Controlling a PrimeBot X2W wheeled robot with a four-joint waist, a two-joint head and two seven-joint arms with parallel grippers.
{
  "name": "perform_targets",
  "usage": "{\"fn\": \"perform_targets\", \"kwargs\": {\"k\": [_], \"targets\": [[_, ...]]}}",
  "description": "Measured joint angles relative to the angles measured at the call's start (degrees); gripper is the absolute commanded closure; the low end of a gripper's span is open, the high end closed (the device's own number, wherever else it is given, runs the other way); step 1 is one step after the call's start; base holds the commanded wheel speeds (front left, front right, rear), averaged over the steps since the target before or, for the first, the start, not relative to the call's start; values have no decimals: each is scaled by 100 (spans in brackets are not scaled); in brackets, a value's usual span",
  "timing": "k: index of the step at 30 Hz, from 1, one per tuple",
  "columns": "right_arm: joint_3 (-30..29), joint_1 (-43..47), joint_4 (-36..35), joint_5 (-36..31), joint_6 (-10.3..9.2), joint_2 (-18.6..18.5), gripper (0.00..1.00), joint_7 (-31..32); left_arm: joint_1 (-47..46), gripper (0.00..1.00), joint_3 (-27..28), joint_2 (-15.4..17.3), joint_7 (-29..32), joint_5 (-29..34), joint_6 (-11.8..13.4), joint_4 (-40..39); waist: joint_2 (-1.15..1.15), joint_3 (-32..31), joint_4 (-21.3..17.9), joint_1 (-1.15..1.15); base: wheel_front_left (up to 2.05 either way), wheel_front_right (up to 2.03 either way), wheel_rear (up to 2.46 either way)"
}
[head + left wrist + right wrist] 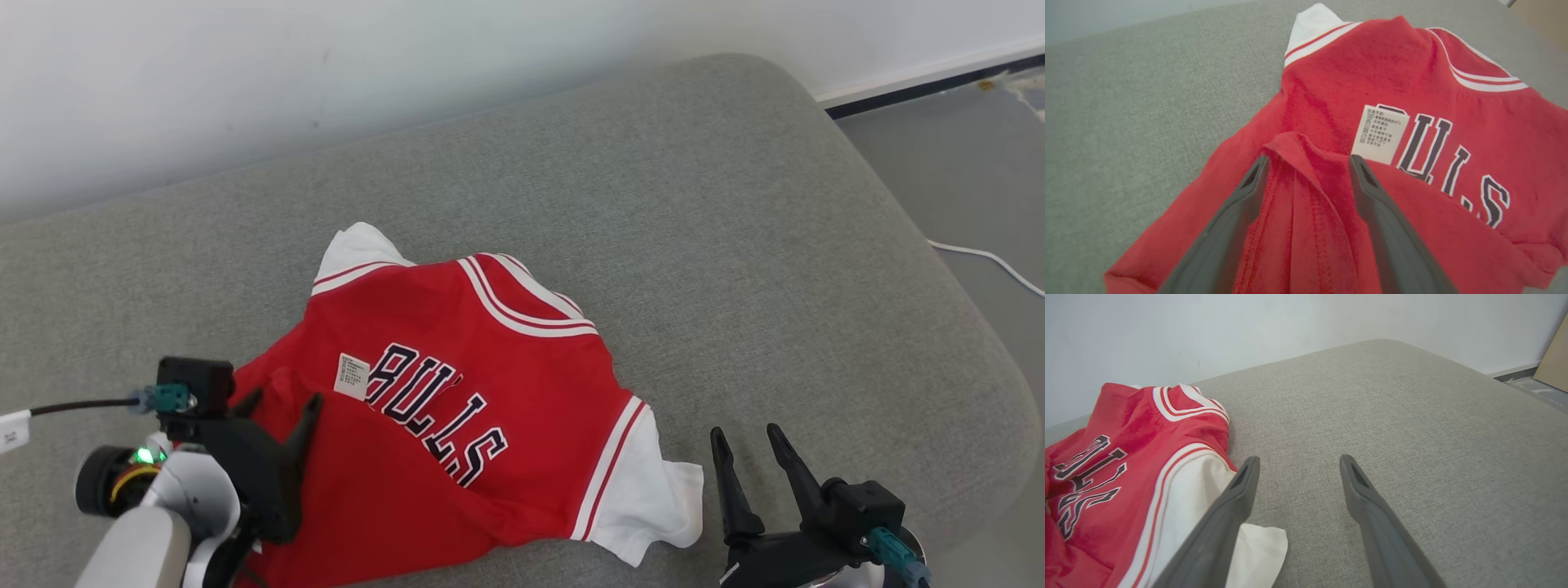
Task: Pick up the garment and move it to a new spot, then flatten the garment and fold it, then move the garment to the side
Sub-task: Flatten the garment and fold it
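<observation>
The garment (pixel 457 408) is a red jersey with white sleeves, white-striped trim and dark lettering, lying rumpled on the grey cushion (pixel 735 245). A white care label (pixel 353 376) lies turned out on its front. My left gripper (pixel 282 398) stands open over the jersey's left part; in the left wrist view its fingers straddle a raised red fold (pixel 1306 163) of the garment (pixel 1412 81), next to the care label (pixel 1380 132). My right gripper (pixel 744 433) is open over bare cushion just right of the white sleeve (pixel 661 498). In the right wrist view the garment (pixel 1126 465) lies left of that gripper (pixel 1297 459).
The cushion (pixel 1412 437) stretches bare to the right and back of the jersey, ending at a rounded edge. A white wall (pixel 326 73) runs behind it. Grey floor with a white cable (pixel 992 261) lies to the right. A tan board (pixel 1555 359) leans at the far right.
</observation>
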Motion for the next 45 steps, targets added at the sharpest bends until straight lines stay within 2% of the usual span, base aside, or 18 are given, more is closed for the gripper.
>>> {"fn": "perform_targets", "kwargs": {"k": [2,3,4,5,6,8,15,21,24,31,38,43,44,45], "targets": [[-25,-9,26,0,0,-1,0,-2,129,0,-30,-14,169,-96,-2,-89,0,-4,35,0,0,0,0],[-24,-17,36,0,0,-1,0,-7,167,7,-40,-22,192,-127,-3,-113,0,-10,51,0,0,0,0],[-16,-22,37,0,0,0,0,-8,189,51,-42,-32,212,-164,9,-125,0,-17,66,0,0,0,0],[-13,-25,37,-1,0,2,0,-9,209,88,-31,-56,208,-196,33,-120,0,-25,80,0,0,0,0],[-14,-30,35,-1,0,1,0,-9,230,100,-3,-99,157,-245,42,-100,0,-36,93,0,0,0,0],[-9,-51,14,-3,0,0,0,-10,230,100,-71,-59,-25,-87,41,-63,0,-56,113,0,0,0,0],[-110,-21,-31,-102,0,2,0,-22,70,100,168,-210,-823,-212,42,51,0,-162,273,-1,0,0,0],[-192,150,-73,-160,0,3,0,-23,160,100,352,-179,-1149,-378,38,-832,0,-288,530,-1,0,0,0],[-238,241,-98,-191,0,2,0,-23,565,100,290,-153,-1081,-391,71,-1390,0,-344,715,-1,0,0,0],[-367,304,-164,-308,0,3,0,-22,2028,100,85,-342,-939,-511,450,-2347,0,-424,1200,-2,0,0,0],[-527,413,-278,-410,0,4,0,51,3188,100,52,-528,-1107,-638,744,-2485,-1,-465,1646,-2,0,0,0],[-556,493,-354,-454,0,3,0,144,3407,100,-25,-659,-1198,-711,767,-2141,-1,-500,1932,-2,0,0,0],[-552,493,-375,-455,0,5,0,166,3404,9,-33,-682,-1256,-697,769,-2087,0,-512,1980,-1,0,0,0],[-545,493,-394,-456,0,4,0,179,3395,0,-4,-716,-1365,-694,772,-2056,0,-528,2024,-1,0,0,0]]}}
